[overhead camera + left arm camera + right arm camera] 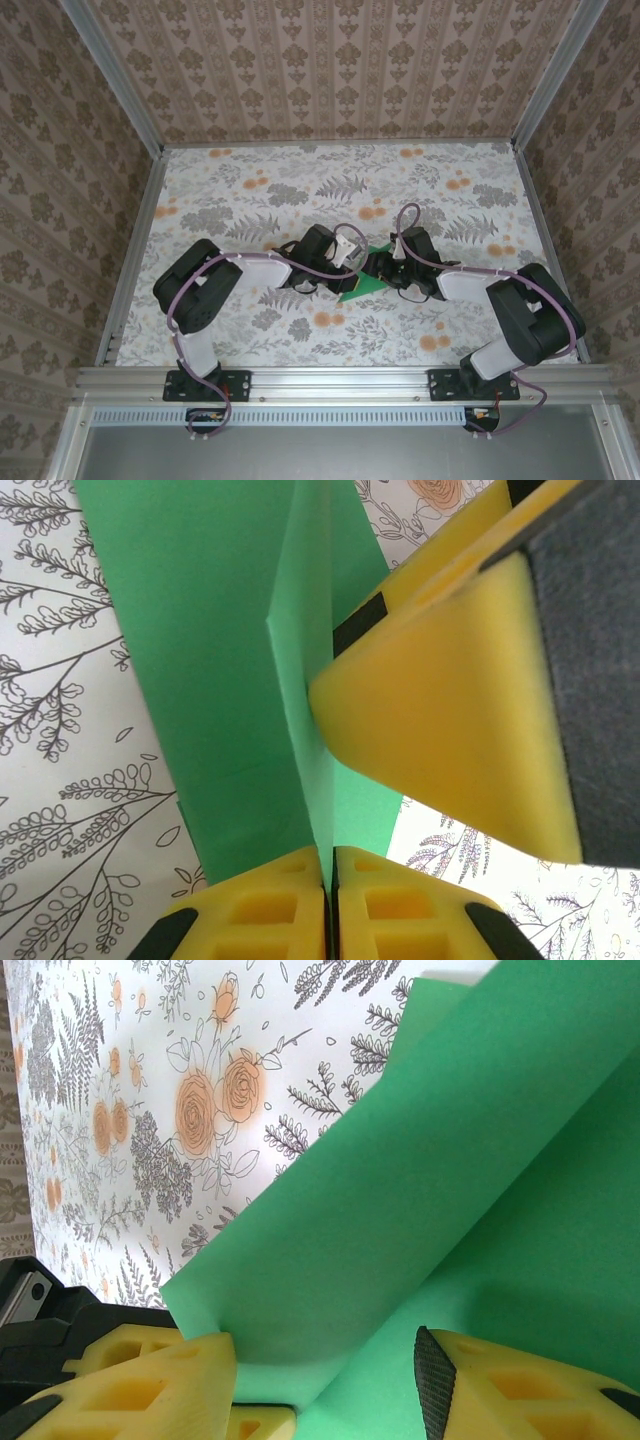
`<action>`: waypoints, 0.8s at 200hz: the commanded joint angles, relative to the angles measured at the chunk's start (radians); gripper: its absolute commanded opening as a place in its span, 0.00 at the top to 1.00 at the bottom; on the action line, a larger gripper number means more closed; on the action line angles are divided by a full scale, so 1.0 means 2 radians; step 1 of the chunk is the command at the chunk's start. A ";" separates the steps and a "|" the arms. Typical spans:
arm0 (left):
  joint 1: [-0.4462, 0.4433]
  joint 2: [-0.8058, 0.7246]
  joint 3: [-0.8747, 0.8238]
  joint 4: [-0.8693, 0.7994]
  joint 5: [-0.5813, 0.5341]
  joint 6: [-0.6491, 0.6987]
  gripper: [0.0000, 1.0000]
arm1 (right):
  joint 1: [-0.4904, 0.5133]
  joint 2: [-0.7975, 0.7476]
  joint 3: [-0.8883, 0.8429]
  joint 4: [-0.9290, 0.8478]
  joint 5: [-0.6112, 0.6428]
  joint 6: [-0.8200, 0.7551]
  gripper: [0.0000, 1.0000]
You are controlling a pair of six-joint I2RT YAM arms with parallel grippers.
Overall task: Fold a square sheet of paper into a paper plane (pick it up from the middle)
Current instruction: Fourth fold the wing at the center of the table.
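Note:
The square sheet of paper (366,284), bright green, lies on the floral cloth between the two arms, with one flap (305,680) standing up along a crease. My left gripper (330,865) is shut on the bottom edge of that raised flap. My right gripper (320,1360) is open and straddles the paper, its left finger (160,1380) against the flap's edge and its right finger (520,1395) over the flat part. The left wrist view has a right finger (450,710) pressing the flap from the side. A paper plane is out of view.
The grey-and-orange floral cloth (250,190) covers the table. Patterned walls with metal rails (135,250) close in the left, right and far sides. Both arm bases sit on the near rail (330,380).

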 commanded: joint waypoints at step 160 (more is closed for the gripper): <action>-0.034 -0.033 -0.132 0.244 -0.107 -0.108 0.74 | -0.008 0.019 0.000 -0.026 0.042 0.041 0.48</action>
